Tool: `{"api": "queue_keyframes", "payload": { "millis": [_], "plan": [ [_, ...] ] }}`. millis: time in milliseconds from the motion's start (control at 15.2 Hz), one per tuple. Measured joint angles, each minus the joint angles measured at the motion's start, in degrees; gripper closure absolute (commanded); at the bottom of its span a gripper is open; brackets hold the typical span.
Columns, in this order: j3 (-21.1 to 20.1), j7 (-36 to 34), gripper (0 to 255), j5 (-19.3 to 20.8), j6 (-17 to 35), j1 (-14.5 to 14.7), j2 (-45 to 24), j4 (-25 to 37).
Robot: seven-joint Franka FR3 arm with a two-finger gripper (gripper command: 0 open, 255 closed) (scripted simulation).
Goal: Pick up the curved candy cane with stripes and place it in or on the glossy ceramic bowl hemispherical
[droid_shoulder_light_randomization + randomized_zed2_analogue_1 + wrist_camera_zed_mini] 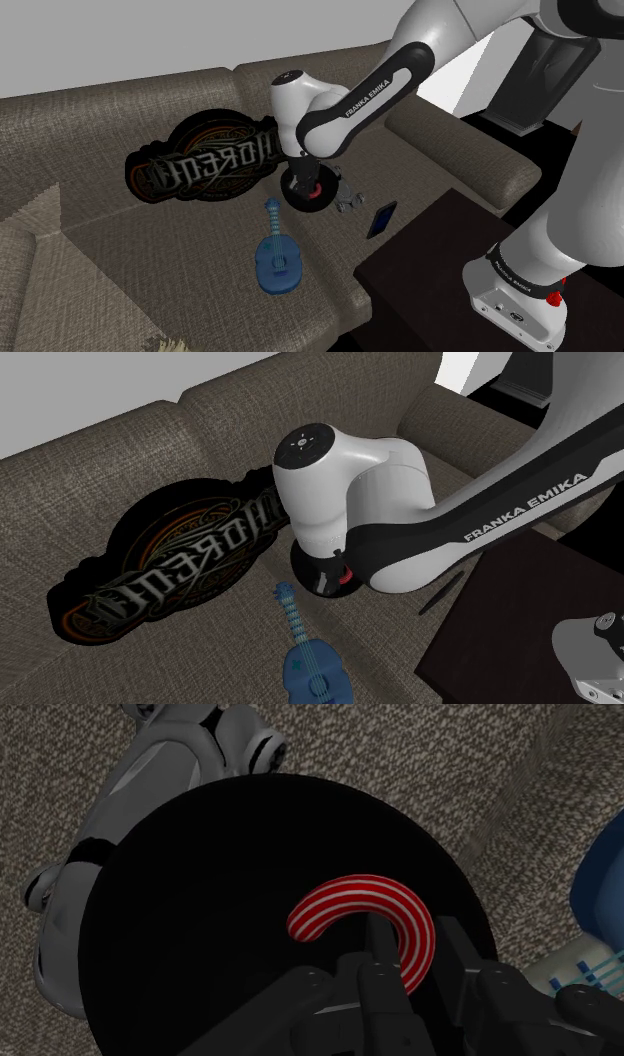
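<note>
Black fingers of the gripper stand nearest the wrist camera, clenched on the straight leg of the candy cane, which is red with thin white stripes. Its hook curls away from the fingers and lies over the middle of the bowl, a round, plain black dish. Whether the cane touches the bowl's inside cannot be told.

From the shoulder view the bowl sits on a brown woven sofa, with the white arm bent down directly over it and a patch of red showing at the bowl under the wrist. A small grey figure lies just beside the bowl, toward the stand; in the wrist view it lies against the bowl's rim. A dark flat slab lies near the bowl, beyond the grey figure. A blue toy guitar lies near the bowl, its neck pointing toward it. A flat black plaque with ornate lettering lies on the cushion on the bowl's other side, away from the stand.
</note>
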State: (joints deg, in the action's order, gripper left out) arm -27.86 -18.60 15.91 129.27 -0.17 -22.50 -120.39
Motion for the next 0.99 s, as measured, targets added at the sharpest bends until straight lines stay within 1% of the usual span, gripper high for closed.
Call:
{"api": "queue_keyframes", "payload": {
  "millis": [198,264,660,990],
  "plan": [
    [0.0,0.0,255,0.0,0.0,0.0,0.0,0.0],
    [0.0,0.0,0,0.0,0.0,0.0,0.0,0.0],
    [0.0,0.0,0,0.0,0.1,0.0,0.0,0.0],
    [-1.4,1.9,0,-2.7,-5.6,-0.7,3.5,2.6]
  ]
}}
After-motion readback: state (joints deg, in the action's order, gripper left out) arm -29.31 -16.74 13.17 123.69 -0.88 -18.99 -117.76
